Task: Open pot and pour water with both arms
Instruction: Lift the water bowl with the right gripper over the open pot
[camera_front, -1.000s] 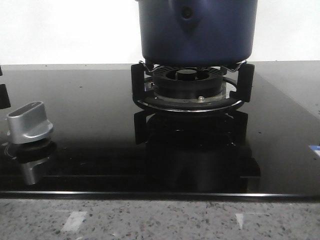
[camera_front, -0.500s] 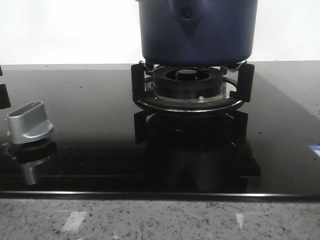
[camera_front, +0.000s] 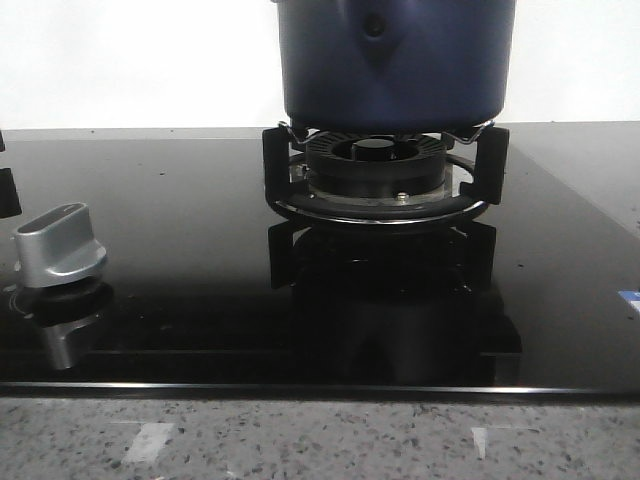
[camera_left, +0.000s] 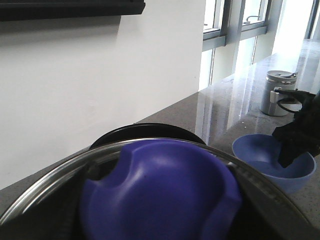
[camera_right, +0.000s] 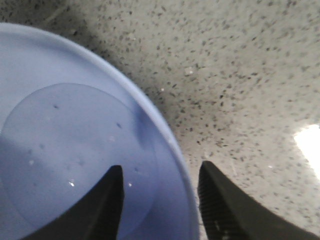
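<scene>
The dark navy-blue pot (camera_front: 395, 65) stands on the gas burner (camera_front: 380, 180); its top is cut off in the front view. In the left wrist view, the lid's blue knob (camera_left: 160, 190) fills the jaw space, ringed by the glass lid's metal rim (camera_left: 60, 172). Dark finger shapes flank the knob, so my left gripper (camera_left: 160, 220) looks shut on it. My right gripper (camera_right: 160, 200) is open astride the rim of a light-blue bowl (camera_right: 60, 140), one finger inside and one outside. That bowl (camera_left: 260, 155) and the right gripper (camera_left: 295, 145) also show in the left wrist view.
A silver stove knob (camera_front: 58, 245) sits at the left of the black glass hob (camera_front: 180, 230). A steel canister (camera_left: 276, 92) stands on the speckled counter (camera_right: 240, 75) beyond the bowl. A white wall runs behind the stove.
</scene>
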